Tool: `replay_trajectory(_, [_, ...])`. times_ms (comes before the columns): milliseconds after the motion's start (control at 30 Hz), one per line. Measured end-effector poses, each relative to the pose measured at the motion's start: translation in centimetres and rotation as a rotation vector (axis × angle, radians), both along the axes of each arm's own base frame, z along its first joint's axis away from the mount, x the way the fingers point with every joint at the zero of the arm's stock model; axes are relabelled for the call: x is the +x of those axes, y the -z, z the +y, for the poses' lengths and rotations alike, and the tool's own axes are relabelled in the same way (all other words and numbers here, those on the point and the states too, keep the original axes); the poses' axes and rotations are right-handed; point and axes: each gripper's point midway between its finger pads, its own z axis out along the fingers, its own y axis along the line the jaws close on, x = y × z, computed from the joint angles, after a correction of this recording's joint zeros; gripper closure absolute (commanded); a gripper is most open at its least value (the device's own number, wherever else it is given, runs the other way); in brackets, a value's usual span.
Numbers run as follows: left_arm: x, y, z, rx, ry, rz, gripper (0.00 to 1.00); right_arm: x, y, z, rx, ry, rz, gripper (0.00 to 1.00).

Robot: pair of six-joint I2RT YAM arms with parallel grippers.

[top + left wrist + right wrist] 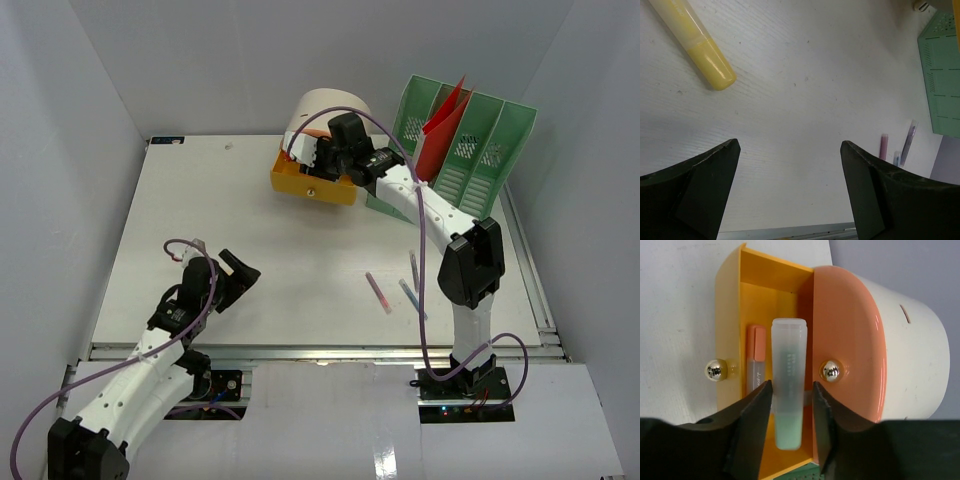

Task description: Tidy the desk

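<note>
Yellow drawer point(770, 280) walls around green marker point(788, 350), right pincer point(792, 385)

A robot lab: white walls point(250, 60) box in the desk point(280, 260).

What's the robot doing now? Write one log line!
left pincer: open, empty | right pincer: astride green marker | yellow drawer: open

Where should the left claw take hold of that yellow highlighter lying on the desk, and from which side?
Probably across the barrel of the yellow highlighter, coming down from above. It lies flat and slanted on the desk with bare surface either side, so the open left claw should turn until it straddles the slim round body.
</note>
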Motion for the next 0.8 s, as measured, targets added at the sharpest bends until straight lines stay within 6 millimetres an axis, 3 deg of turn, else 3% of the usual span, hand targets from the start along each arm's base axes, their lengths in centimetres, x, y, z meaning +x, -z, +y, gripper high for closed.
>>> replay_trajectory(133, [0.6, 0.7, 0.4, 0.0, -0.01, 0.035, 0.09, 0.2, 0.0, -0.1, 0.006, 0.017, -0.003, 0.42])
replay_trajectory(267, [0.8, 1.3, 0.8, -0.013, -0.012, 0.075, 0.09, -1.3, 0.2, -0.9, 0.043, 0.018, 0.066, 0.39])
replay_trajectory(400, [2.0, 0.4, 1.9, -0.001, -0.063, 0.124, 0.09, -6.0, -1.7, -3.4, 0.133, -0.056, 0.19, 0.38])
replay_trajectory(533, [3.6, -0.5, 3.3, 0.052, -0.144, 0.193, 0.09, -12.3, -3.1, -8.0, 0.251, -0.148, 0.266, 0.38])
replay_trajectory(667, [3.8, 0.8, 4.6, 0.094, -0.2, 0.287, 0.09, -17.9, 0.9, -11.8, 0.313, -0.188, 0.4, 0.38])
replay_trajectory(733, [3.4, 2.2, 5.4, 0.109, -0.225, 0.355, 0.09, -18.7, 3.0, -13.5, 0.351, -0.167, 0.489, 0.38])
replay_trajectory(800, [3.2, 3.7, 5.9, 0.122, -0.247, 0.43, 0.09, -18.3, 3.9, -15.5, 0.403, -0.121, 0.545, 0.38])
